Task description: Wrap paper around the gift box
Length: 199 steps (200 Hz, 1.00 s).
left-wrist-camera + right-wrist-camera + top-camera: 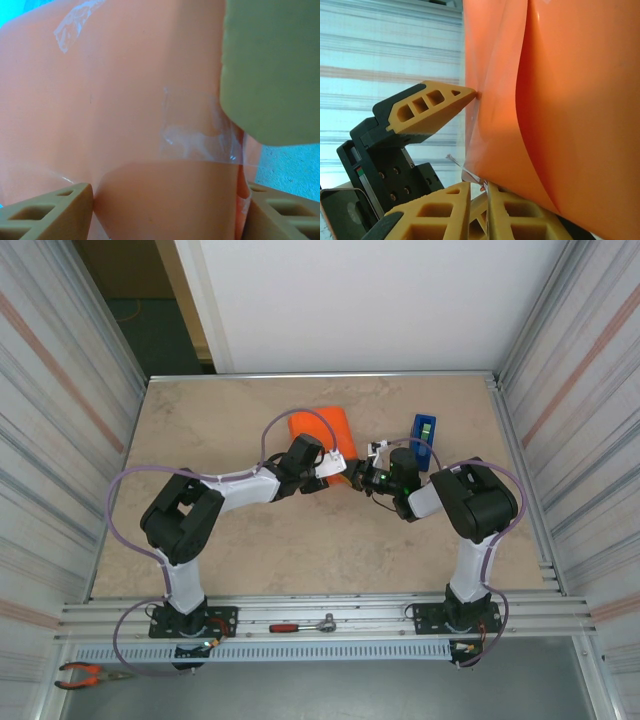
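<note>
The paper (318, 428) is bright orange and folded into a parcel at the middle of the table; the gift box is hidden under it. In the left wrist view the paper (125, 100) carries clear tape patches (200, 135). My left gripper (335, 468) straddles the parcel's near end, with both fingers (50, 212) against the paper. One of its fingers (427, 107) pokes the paper's side (560, 100). My right gripper (370, 472) sits just right of it, its jaws (480, 186) a narrow slit apart. A clear tape strip (465, 170) sticks out at their tips.
A blue tape dispenser (424, 434) stands right of the parcel, behind the right arm. A red-handled ratchet (300, 625) lies on the front rail and orange pliers (85, 674) at the near left. Striped curtains close in both sides.
</note>
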Motion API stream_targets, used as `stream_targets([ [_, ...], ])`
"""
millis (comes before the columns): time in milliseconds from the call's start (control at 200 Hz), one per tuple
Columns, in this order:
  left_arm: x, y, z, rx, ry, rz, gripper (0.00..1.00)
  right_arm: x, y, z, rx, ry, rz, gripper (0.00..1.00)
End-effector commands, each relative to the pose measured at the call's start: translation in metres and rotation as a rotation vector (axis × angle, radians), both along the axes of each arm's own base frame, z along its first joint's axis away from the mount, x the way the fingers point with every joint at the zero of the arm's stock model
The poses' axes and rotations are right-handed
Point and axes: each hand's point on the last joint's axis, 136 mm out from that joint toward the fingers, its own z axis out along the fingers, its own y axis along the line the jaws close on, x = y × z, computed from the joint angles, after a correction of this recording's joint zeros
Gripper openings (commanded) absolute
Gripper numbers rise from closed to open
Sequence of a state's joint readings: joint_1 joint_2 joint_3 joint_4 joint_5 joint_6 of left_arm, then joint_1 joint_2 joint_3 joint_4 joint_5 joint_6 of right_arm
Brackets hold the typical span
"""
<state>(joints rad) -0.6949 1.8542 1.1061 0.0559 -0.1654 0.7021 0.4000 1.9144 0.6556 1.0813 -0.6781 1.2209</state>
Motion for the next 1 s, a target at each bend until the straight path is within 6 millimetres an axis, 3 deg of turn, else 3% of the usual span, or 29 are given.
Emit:
stream_targets([
  [0,-0.0145,0.0148,-0.0312,0.054,0.11,0.012,0.7,0.0005,-0.0002,-0.0017,0.001,-0.004,-0.01,0.18],
  [992,-0.014,0.0139,-0.0312,0.054,0.11,0.012,0.7,0.0021,-0.0057,-0.0015,0.0,0.002,-0.026,0.27],
])
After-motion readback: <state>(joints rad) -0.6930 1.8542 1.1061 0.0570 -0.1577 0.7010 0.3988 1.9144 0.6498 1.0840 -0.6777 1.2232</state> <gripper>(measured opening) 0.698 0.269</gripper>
